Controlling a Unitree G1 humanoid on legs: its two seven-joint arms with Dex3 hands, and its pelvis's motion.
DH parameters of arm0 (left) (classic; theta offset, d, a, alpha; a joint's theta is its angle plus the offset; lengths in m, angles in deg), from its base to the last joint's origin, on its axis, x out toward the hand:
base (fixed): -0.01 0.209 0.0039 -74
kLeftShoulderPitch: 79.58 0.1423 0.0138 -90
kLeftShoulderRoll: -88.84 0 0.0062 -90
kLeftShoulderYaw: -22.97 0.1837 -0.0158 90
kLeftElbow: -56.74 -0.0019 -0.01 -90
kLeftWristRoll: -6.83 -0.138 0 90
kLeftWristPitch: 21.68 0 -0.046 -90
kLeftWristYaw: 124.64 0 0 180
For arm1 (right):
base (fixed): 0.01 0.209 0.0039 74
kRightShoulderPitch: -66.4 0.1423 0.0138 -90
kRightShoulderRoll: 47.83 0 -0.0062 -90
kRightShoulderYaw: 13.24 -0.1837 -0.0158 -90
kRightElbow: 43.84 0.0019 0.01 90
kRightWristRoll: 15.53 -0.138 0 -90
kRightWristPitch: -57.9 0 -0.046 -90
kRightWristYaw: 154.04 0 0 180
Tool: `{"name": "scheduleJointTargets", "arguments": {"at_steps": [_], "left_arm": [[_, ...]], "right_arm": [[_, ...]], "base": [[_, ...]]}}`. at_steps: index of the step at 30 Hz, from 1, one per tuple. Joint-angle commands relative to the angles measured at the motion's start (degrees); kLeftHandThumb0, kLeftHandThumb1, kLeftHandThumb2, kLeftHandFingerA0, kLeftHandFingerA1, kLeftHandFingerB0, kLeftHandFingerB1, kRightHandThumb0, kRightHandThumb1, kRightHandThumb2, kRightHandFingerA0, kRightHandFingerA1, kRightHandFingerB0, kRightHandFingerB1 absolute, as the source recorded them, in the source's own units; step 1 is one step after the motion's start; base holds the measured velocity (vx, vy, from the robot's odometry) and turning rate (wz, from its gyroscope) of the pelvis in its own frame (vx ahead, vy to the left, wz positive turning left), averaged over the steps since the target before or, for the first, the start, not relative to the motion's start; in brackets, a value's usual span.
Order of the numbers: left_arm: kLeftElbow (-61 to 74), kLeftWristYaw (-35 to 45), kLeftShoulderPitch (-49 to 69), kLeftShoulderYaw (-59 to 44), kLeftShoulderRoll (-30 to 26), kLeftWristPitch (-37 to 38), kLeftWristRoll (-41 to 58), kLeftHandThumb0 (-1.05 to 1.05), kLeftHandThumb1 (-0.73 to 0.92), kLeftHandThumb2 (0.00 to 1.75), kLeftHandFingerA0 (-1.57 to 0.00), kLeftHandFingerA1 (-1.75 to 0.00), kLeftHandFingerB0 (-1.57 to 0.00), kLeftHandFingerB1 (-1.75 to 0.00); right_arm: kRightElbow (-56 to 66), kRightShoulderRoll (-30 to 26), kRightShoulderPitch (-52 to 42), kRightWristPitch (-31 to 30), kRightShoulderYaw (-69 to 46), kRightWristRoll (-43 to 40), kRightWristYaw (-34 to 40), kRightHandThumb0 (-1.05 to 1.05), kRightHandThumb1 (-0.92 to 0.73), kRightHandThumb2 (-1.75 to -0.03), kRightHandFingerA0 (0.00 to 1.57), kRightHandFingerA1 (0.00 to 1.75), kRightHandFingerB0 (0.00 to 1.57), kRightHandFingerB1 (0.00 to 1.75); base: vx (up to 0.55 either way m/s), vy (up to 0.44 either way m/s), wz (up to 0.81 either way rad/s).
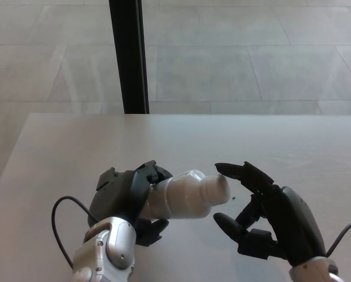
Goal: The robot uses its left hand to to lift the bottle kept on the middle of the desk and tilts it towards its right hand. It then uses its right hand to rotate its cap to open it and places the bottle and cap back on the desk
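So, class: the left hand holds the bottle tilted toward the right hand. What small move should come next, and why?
Probably bring the right hand leftward so its fingers close around the cap. The left hand already holds the bottle tilted, and the right hand is open beside the cap, not gripping it.

Your left hand [125, 200] comes in near the counter's front edge, left of centre, its silver forearm low in view, fingers closed around what it holds. Your right hand [269, 214] sits just beside it, near the front edge, fingers spread, empty.
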Motion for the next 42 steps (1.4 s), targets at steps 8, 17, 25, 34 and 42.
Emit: {"name": "scheduleJointTargets", "arguments": {"at_steps": [8,17,25,34,42], "left_arm": [[-0.8,-0.8,0.8,-0.6,0.4,1.6,-1.7,0.03,0.70,0.79,-0.74,-1.25,-0.72,-0.81],[-1.0,-0.4,0.9,-0.9,0.6,1.8,-1.8,0.02,0.71,0.77,-0.73,-1.35,-0.71,-0.84],[-1.2,-0.8,0.6,-1.0,1.0,1.9,-2.3,0.02,0.70,0.78,-0.75,-1.41,-0.73,-0.85],[-1.7,-1.3,0.8,-0.8,1.4,2.5,-2.6,0.02,0.70,0.75,-0.78,-1.25,-0.69,-0.75],[-2.2,-1.6,0.7,-0.9,2.2,2.7,-2.9,0.03,0.69,0.81,-0.76,-1.43,-0.72,-0.83]], "right_arm": [[-0.9,-0.1,1.1,-0.7,-1.1,0.9,-2.0,-0.54,-0.50,-0.89,1.02,1.05,0.33,0.53],[-3.0,0.2,1.1,2.9,-1.9,-0.6,-1.6,-0.45,-0.66,-0.60,1.01,1.08,0.42,0.44],[-3.8,0.2,1.0,3.9,-2.1,-0.6,-1.5,-0.36,-0.69,-0.61,1.02,1.21,0.49,0.49],[-4.4,0.8,1.8,4.8,-2.1,0.1,-0.9,-0.32,-0.71,-0.61,1.04,1.34,0.52,0.51],[-5.9,0.9,2.5,8.0,-2.3,-1.0,-0.7,-0.33,-0.72,-0.70,0.99,1.49,0.63,0.58]], "base": [[0.00,0.000,0.00],[0.00,0.000,0.00],[0.00,0.000,0.00],[0.00,0.000,0.00],[0.00,0.000,0.00]]}}
